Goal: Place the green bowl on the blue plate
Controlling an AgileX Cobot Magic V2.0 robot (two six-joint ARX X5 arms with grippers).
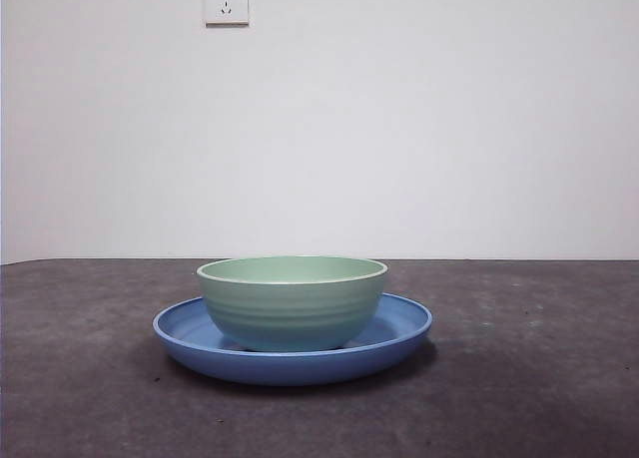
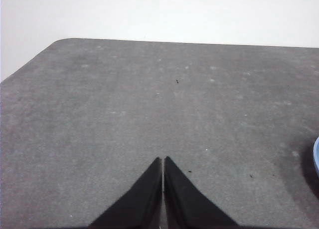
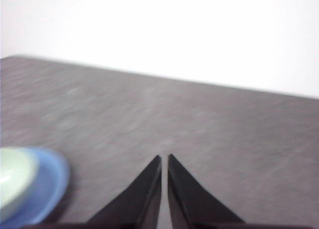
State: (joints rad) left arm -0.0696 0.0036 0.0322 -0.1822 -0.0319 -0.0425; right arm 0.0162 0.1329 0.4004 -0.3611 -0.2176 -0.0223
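Observation:
The pale green bowl [image 1: 292, 300] stands upright in the middle of the blue plate [image 1: 399, 328], near the table's front centre. Neither arm shows in the front view. In the left wrist view my left gripper [image 2: 163, 160] is shut over bare table, with only a sliver of the blue plate [image 2: 316, 156] at the picture's edge. My right gripper [image 3: 164, 158] is shut too, holding nothing, and hangs above the table off to one side of the plate [image 3: 47, 184] and bowl [image 3: 14, 176]; that picture is blurred.
The dark grey table [image 1: 539, 378] runs to a white wall with a power socket [image 1: 227, 1] high up. The table's rounded far corner [image 2: 60, 42] shows in the left wrist view.

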